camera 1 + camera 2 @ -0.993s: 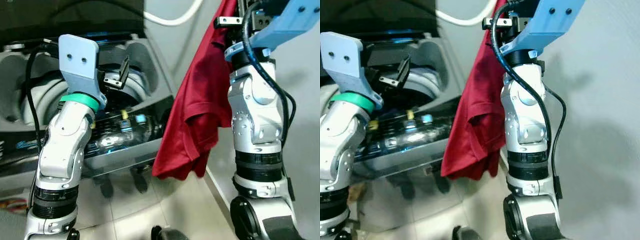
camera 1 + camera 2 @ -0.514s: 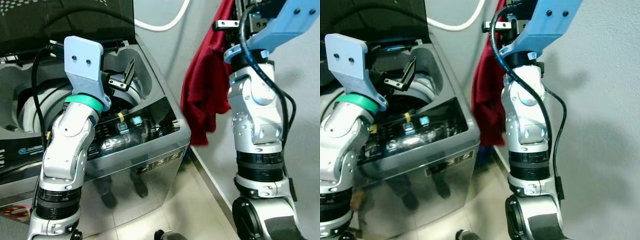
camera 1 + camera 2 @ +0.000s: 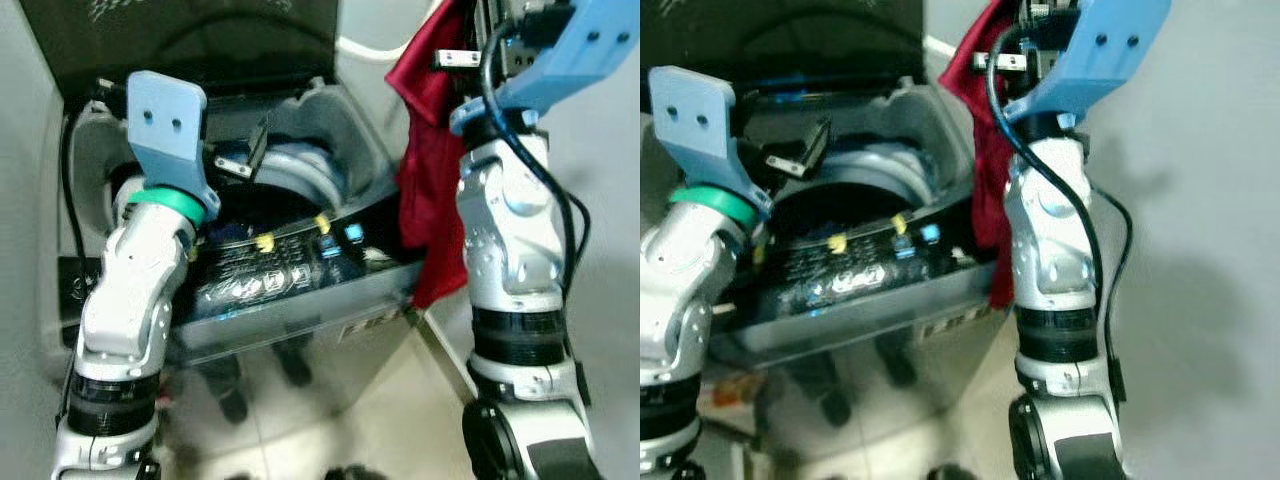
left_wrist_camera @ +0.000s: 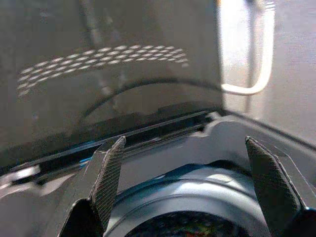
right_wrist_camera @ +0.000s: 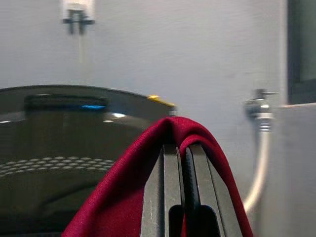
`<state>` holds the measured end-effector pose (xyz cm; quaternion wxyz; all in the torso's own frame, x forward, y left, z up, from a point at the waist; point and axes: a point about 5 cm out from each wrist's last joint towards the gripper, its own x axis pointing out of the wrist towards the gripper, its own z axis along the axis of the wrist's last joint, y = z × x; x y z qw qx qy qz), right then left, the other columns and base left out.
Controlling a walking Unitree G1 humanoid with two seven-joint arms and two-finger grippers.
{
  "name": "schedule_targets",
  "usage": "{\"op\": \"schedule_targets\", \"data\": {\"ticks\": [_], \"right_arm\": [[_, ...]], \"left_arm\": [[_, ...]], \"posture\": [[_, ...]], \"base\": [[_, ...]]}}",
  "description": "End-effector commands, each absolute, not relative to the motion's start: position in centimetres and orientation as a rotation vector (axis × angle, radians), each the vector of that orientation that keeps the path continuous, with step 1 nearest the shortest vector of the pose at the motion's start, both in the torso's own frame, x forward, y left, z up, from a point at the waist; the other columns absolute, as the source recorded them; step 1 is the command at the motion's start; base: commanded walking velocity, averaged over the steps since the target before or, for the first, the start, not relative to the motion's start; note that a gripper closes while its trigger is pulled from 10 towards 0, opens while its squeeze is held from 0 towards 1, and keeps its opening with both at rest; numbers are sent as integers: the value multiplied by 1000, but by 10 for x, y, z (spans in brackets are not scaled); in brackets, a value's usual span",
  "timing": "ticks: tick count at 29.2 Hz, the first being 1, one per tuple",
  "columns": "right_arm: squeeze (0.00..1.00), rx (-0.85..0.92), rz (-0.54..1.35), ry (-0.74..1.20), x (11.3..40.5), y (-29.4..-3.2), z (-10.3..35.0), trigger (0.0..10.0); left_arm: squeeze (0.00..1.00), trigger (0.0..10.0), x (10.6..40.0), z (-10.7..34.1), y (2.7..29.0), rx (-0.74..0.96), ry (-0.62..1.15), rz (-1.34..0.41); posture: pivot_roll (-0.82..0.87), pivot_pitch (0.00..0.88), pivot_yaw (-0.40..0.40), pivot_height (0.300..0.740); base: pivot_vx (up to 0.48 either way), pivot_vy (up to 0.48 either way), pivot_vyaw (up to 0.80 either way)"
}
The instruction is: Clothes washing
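A top-loading washing machine (image 3: 300, 300) stands before me with its lid (image 3: 180, 40) raised and its dark drum opening (image 3: 280, 195) showing. My left gripper (image 4: 182, 143) hovers open just above the drum's rim, with nothing between its fingers (image 3: 245, 155). A red shirt (image 3: 430, 200) hangs from my raised right gripper (image 5: 183, 158), which is shut on a fold of the cloth (image 5: 123, 197). The shirt dangles beside the machine's right front corner, its hem about level with the control panel (image 3: 270, 270).
A white hose (image 3: 360, 45) loops on the wall behind the machine, and a tap (image 5: 259, 106) sits there too. A grey wall (image 3: 610, 250) runs close along my right side. Pale tiled floor (image 3: 400, 400) lies in front of the machine.
The whole view has shifted, so the machine now sits more central and closer. The red shirt hangs higher and nearer the machine's right corner. Both grippers hold the same states.
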<state>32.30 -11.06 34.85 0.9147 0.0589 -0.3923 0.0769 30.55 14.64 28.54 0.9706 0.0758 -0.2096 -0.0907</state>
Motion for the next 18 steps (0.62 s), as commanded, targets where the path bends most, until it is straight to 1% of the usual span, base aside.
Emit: {"op": "schedule_targets", "data": {"ticks": [1, 7, 14, 16, 17, 18], "right_arm": [[0, 124, 154, -840, 320, -113, 354, 10000], [0, 120, 163, -833, 320, -112, 352, 10000], [0, 80, 257, -830, 321, -101, 352, 10000], [0, 93, 429, -855, 315, -89, 365, 10000], [0, 93, 429, -855, 315, -89, 365, 10000], [0, 118, 528, -873, 310, -83, 373, 10000]], "left_arm": [[0, 10000, 306, 282, 145, 156, -410, -191], [0, 10000, 306, 281, 144, 159, -407, -193], [0, 10000, 303, 283, 142, 193, -421, -233], [0, 10000, 291, 287, 131, 179, -426, -452], [0, 10000, 291, 287, 131, 179, -426, -452], [0, 10000, 281, 289, 122, 139, -415, -609]], "posture": [[69, 49, 10, 740], [69, 51, 10, 740], [71, 55, 12, 740], [70, 60, 11, 740], [70, 60, 11, 740], [66, 63, 13, 740]], "base": [[0, 0, 0], [0, 0, 0], [0, 0, 0], [0, 0, 0], [0, 0, 0], [0, 0, 0]]}}
